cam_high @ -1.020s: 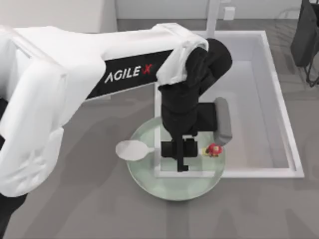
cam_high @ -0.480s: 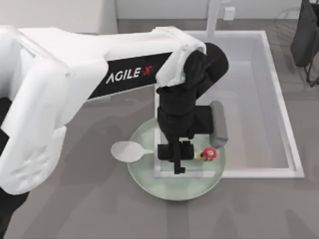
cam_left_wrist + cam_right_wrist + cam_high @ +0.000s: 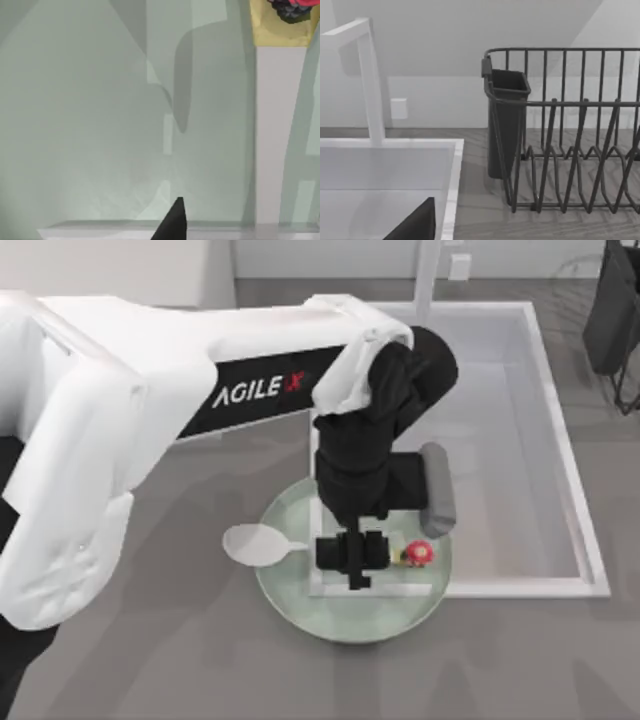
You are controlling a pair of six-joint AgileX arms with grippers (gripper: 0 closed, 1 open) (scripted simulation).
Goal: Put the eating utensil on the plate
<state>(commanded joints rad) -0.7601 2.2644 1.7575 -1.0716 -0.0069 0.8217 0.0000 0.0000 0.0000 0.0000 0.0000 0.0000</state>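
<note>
Left end effector (image 3: 352,562) low over plate (image 3: 290,592), grip state unclear. Spoon (image 3: 258,543) spans plate beneath it; release and retreat seemingly remain.

I'm looking down on a grey wood-grain counter (image 3: 150,660) with a white sink basin (image 3: 560,440) set into it. The pale green plate (image 3: 300,595) sits at the sink's near-left corner, overlapping the rim. A dark wire dish rack (image 3: 570,150) stands on the counter just beyond the sink's far-right corner, with a dark cup-like holder (image 3: 506,125) at its sink-facing end.
</note>
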